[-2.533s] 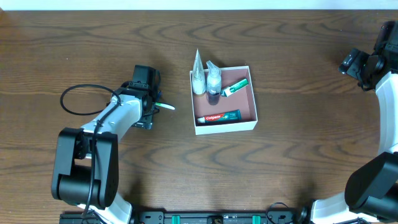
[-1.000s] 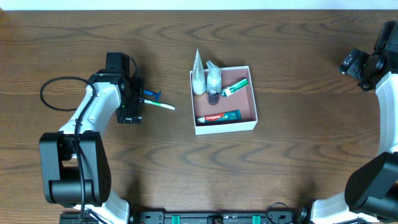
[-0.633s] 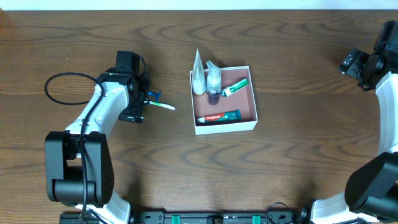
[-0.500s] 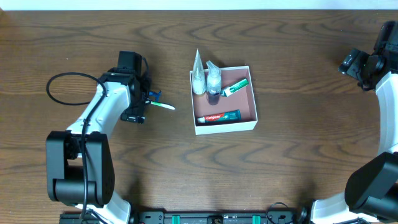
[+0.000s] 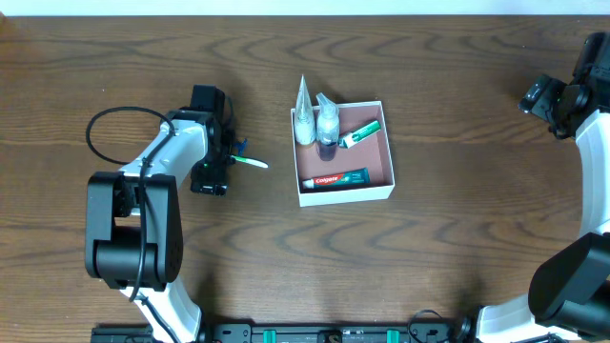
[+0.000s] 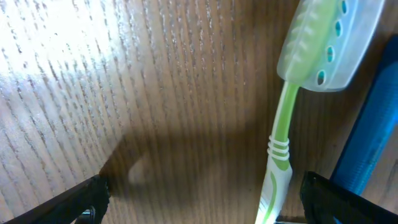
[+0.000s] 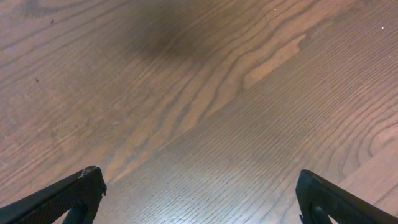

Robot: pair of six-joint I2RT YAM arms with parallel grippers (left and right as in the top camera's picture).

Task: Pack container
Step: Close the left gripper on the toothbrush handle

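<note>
Box (image 5: 374, 158) sits just right of centre in the overhead view, open side up. It is near-square with no real long axis, its edges roughly along the frame edges with a slight twist. Inside, the Colgate tube (image 5: 335, 178) lies flat along the lower wall, long axis left-right. The green tube (image 5: 359, 133) lies on a diagonal in the upper right part. The white tube (image 5: 303, 112) and the bottle (image 5: 327, 122) stand side by side in the upper left corner, with the white tube's tip poking past the upper wall. The rest of the pink-brown floor is bare. The toothbrush (image 5: 253, 162) lies on the table (image 5: 429, 257) left of the box, near it but apart, long axis roughly left-right. A blue item (image 5: 238, 146) sits just beside it; what it is cannot be told. The left gripper (image 5: 225, 157) is low over the toothbrush. In the left wrist view its fingers are spread wide, tips at the lower corners, with the handle between them untouched and the capped head at upper right. The right gripper (image 7: 200, 190) is at the far upper right of the overhead view, fingers spread, nothing held, only wood below. A cable loop (image 5: 95, 143) lies left of the left arm.
</note>
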